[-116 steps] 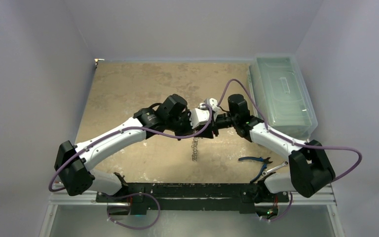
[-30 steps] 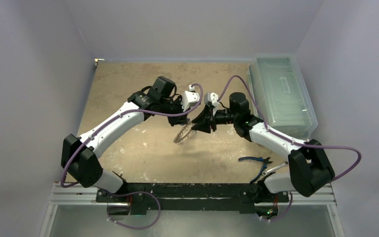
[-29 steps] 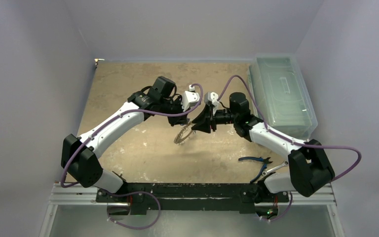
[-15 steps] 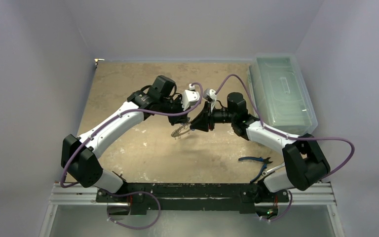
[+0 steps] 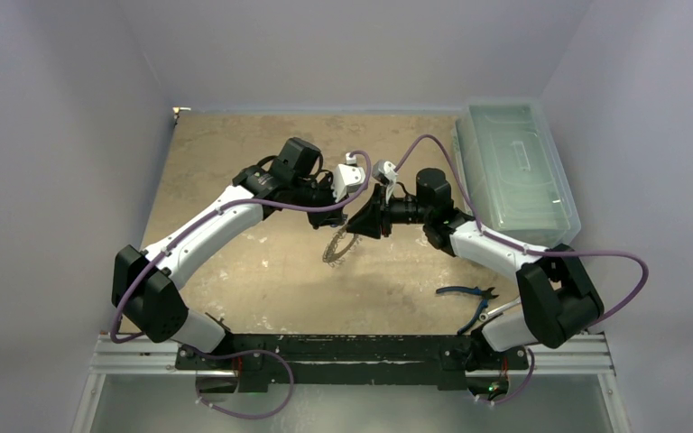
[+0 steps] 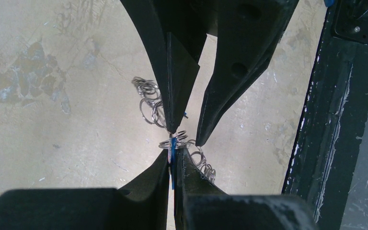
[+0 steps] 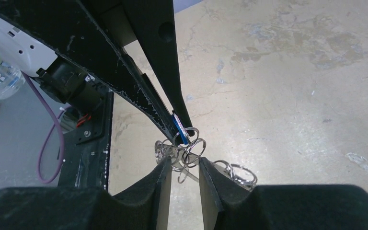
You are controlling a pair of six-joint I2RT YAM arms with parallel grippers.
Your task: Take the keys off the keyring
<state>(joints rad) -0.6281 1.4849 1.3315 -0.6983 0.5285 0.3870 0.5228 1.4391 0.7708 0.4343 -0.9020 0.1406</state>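
Observation:
The keyring [image 5: 334, 248] is a linked bunch of small silvery rings that hangs above the table between both grippers. My left gripper [image 6: 173, 149] is shut on a blue-headed key [image 6: 171, 157] whose rings stick out past its tips. In the right wrist view that key [image 7: 178, 123] sits in the left gripper [image 7: 182, 127]. My right gripper [image 7: 183, 162] is open, tip to tip with the left one, with several rings [image 7: 191, 147] between its fingertips [image 7: 164, 165]. More rings [image 6: 148, 103] trail down either side. The other keys are too small to make out.
Blue-handled pliers [image 5: 469, 292] and a silver wrench [image 5: 503, 308] lie at the front right. A clear plastic box [image 5: 516, 171] stands along the right edge. The black base rail [image 6: 326, 120] runs along the near edge.
Since 3.9 s ago the left arm has swung back and left. Over the last second both grippers have stayed tip to tip, and the hanging rings have swung slightly.

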